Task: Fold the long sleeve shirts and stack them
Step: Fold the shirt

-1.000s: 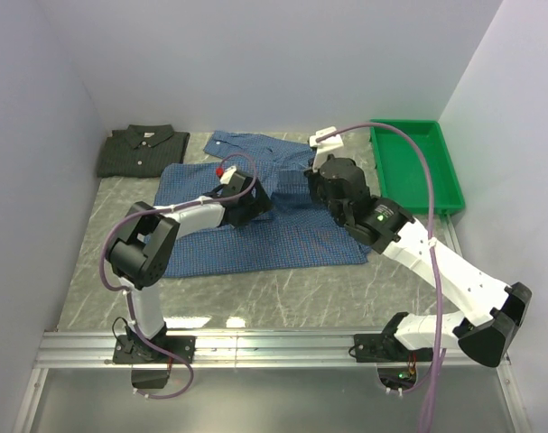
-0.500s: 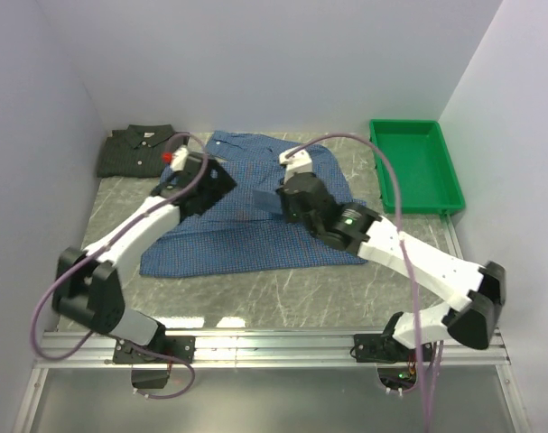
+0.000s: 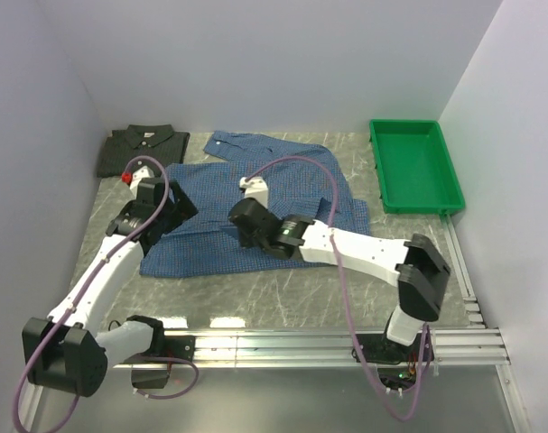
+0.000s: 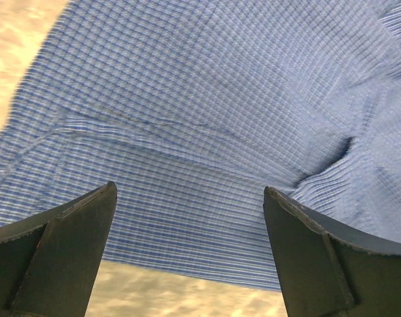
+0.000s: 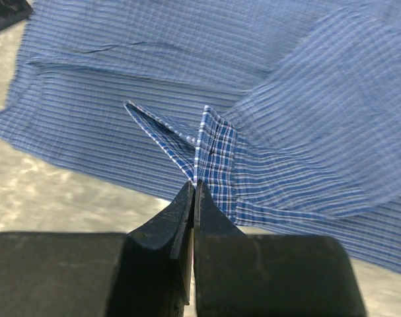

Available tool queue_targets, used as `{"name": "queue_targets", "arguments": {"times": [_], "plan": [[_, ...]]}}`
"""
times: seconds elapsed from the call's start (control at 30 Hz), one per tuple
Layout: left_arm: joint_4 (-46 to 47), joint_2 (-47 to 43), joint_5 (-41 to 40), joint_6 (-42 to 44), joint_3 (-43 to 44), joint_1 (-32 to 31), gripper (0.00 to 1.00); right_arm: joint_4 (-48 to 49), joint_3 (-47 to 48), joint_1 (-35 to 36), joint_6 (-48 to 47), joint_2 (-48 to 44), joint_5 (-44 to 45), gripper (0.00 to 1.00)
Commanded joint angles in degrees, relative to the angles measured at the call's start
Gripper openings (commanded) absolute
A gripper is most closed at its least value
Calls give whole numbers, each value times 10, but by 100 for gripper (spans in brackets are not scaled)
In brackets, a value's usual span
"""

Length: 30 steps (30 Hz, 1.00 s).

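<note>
The blue checked long sleeve shirt (image 3: 292,176) lies spread across the middle of the table. The dark green-grey shirt (image 3: 143,149) lies folded at the back left corner. My right gripper (image 3: 241,231) is over the blue shirt's front half. Its jaws are shut on a fold of the blue sleeve cuff (image 5: 217,152), pinched at the tips (image 5: 195,182) and lifted off the cloth beneath. My left gripper (image 3: 170,206) hovers over the blue shirt's left part. It is open (image 4: 189,191), with the shirt's hem (image 4: 187,251) showing between the fingers and nothing held.
A green plastic tray (image 3: 416,167) stands at the back right. Bare marble tabletop (image 3: 283,289) runs along the front of the blue shirt, and walls close in the left, back and right sides.
My right gripper has swept left across the blue shirt, dragging the sleeve with it. My left gripper has moved from the shirt's middle out to its left part.
</note>
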Motion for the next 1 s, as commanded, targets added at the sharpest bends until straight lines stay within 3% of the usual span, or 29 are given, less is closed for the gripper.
{"name": "queue_targets", "arguments": {"times": [0.0, 0.17, 0.37, 0.97], "plan": [[25, -28, 10, 58, -29, 15, 99, 31, 49, 22, 67, 19, 26, 0], [32, -35, 5, 61, -53, 20, 99, 29, 61, 31, 123, 34, 62, 0], [23, -25, 8, 53, -52, 30, 99, 93, 41, 31, 137, 10, 71, 0], [30, -32, 28, 46, -61, 75, 99, 106, 171, 49, 171, 178, -38, 0]]}}
